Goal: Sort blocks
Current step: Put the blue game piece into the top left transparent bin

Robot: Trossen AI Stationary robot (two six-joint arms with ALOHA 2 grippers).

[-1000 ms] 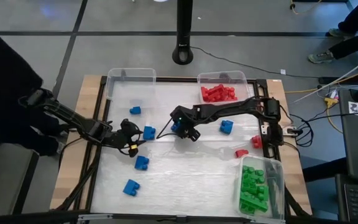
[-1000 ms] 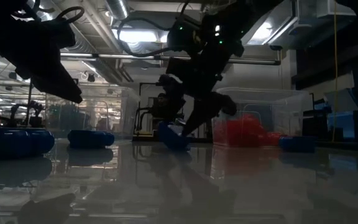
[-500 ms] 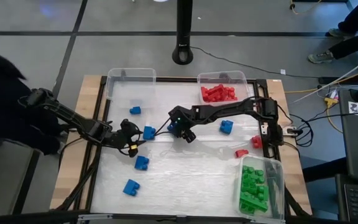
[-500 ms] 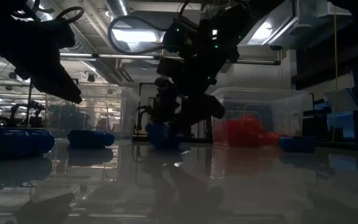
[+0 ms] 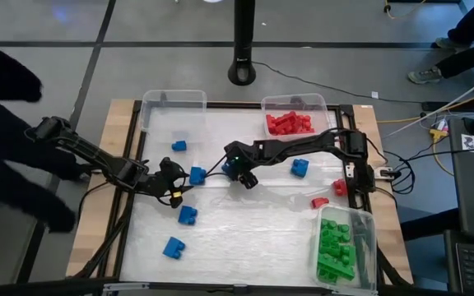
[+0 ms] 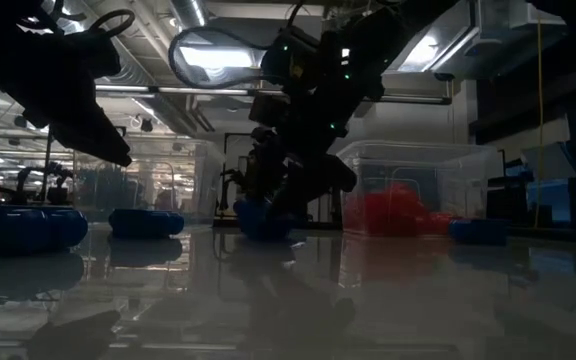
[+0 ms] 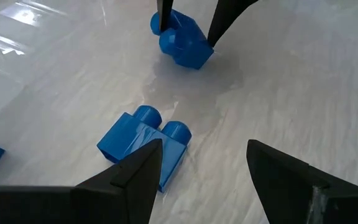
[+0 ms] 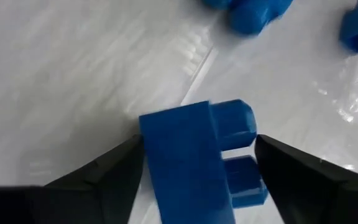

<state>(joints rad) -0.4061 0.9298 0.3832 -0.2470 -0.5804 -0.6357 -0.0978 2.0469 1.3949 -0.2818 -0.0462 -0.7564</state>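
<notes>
The table (image 5: 245, 238) is noted first. Near its centre the right gripper (image 5: 239, 171) is seen low, jaws spread around a blue block (image 8: 194, 158) (not pinched). At nine o'clock, the left gripper (image 5: 179, 186) is held spread beside another blue block (image 7: 143, 145).

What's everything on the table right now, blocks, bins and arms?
Blue blocks: six loose, blue, spread across the table's left and middle; one of them lies between the right gripper's fingers.
Red blocks: a pile, red, in the far right bin; two loose near the right edge.
Green blocks: a pile, green, in the near right bin.
Far left bin: one, clear, no blocks visible inside.
Left gripper: open, beside a blue block at left centre.
Right gripper: around a blue block at table centre.
</notes>
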